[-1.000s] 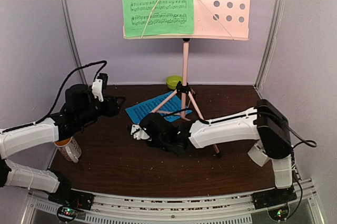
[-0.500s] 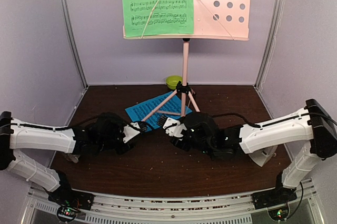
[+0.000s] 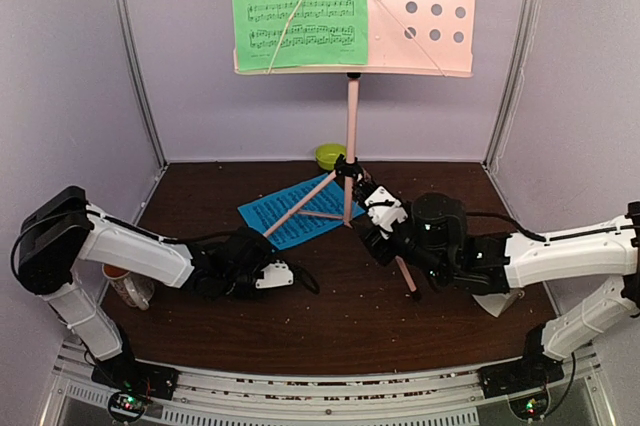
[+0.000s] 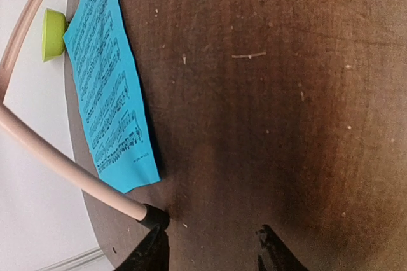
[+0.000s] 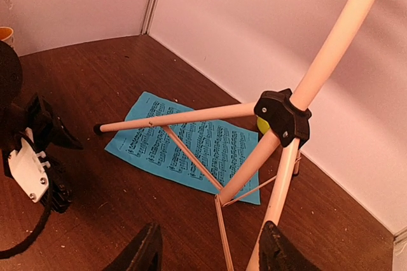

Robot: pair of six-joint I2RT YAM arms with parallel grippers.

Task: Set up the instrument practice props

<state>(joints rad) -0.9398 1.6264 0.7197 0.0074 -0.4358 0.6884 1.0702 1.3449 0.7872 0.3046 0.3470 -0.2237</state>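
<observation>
While one green sheet [image 3: 297, 6] rests upright, one blue sheet [image 3: 270, 208] lies flat.

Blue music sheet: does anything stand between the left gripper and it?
Yes. One leg of the pink stand crosses above the blue music sheet, and its black foot rests on the table beside the sheet's near corner, directly ahead of the open left gripper.

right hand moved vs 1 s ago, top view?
Yes. The right hand has gone from left of the pole of the music stand to just right of it, and farther back.
</observation>
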